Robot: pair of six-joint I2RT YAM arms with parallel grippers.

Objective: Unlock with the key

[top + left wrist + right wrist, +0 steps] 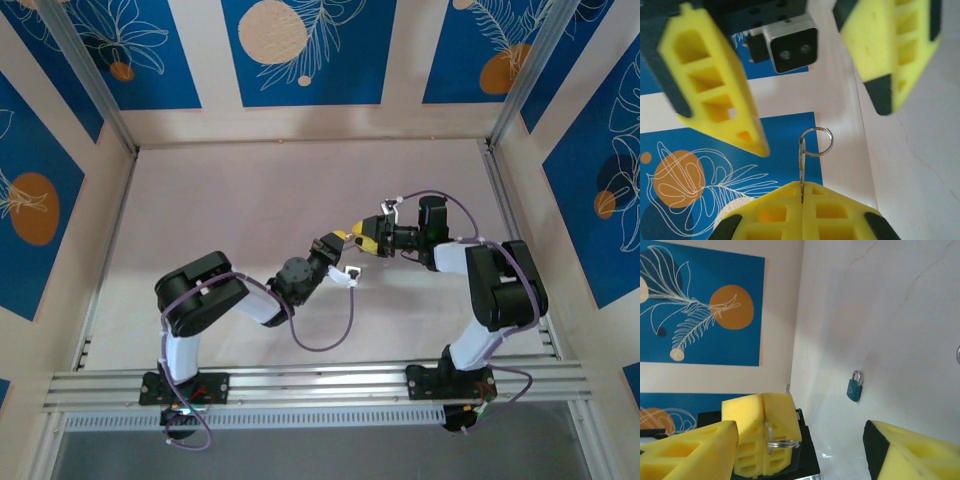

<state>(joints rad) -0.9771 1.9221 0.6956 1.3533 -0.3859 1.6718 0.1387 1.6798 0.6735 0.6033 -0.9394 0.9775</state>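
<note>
- Left wrist view: left pincer (802,192) pinches the key (801,167) by a sliver; it could twist loose.
- Right pincer (822,125) gapes around the key; a mistimed handover might drop it.

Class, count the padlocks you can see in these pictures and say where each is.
1. A small teal padlock with a silver shackle lies on the pale table, seen in the right wrist view; another could be hidden under the arms.
</note>
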